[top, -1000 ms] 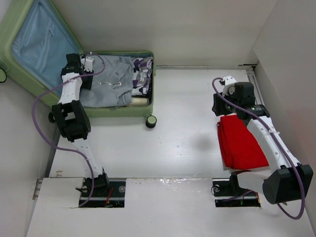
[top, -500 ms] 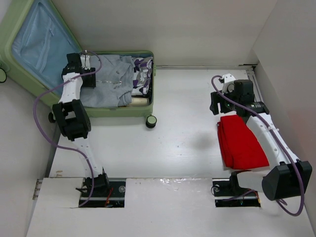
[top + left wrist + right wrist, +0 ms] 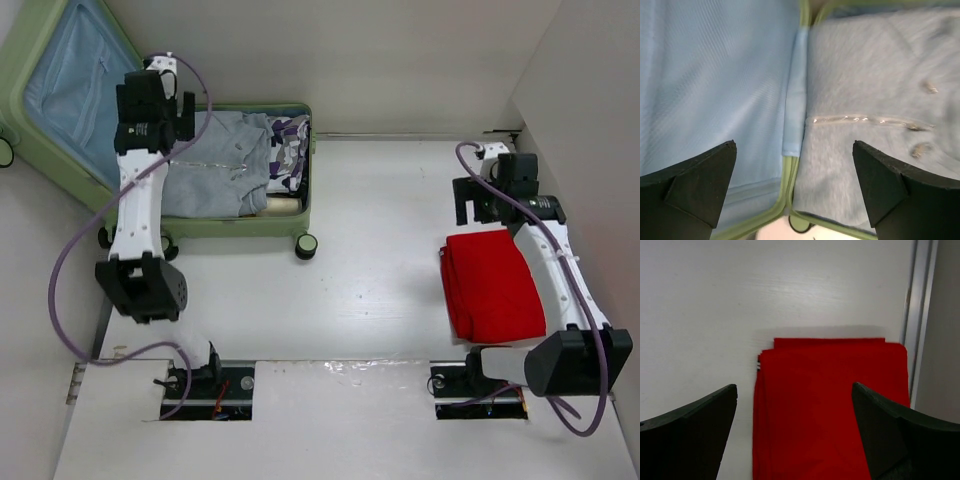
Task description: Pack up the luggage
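The luggage [image 3: 240,228] lies open at the back left, its blue-lined lid [image 3: 62,80] propped against the wall. A grey garment [image 3: 215,165] and a purple-and-white patterned one [image 3: 287,148] fill its base. My left gripper [image 3: 152,118] hovers open above the hinge, with nothing between its fingers. In the left wrist view that gripper [image 3: 795,192] looks down on the lining [image 3: 715,75], the green rim [image 3: 784,200] and the grey garment [image 3: 875,75]. A folded red cloth [image 3: 490,285] lies on the table at the right. My right gripper [image 3: 482,205] hangs open and empty over its far edge, the red cloth [image 3: 830,405] filling the space below the gripper [image 3: 795,435].
One suitcase wheel [image 3: 306,245] sticks out at the luggage's front right corner. A pale cream item [image 3: 283,205] shows in the base under the patterned garment. A metal rail [image 3: 917,315] and the side wall run close beside the red cloth.
My left gripper has opened and risen up and back off the grey garment. My right gripper has opened and shifted right, away from the red cloth's far left corner.
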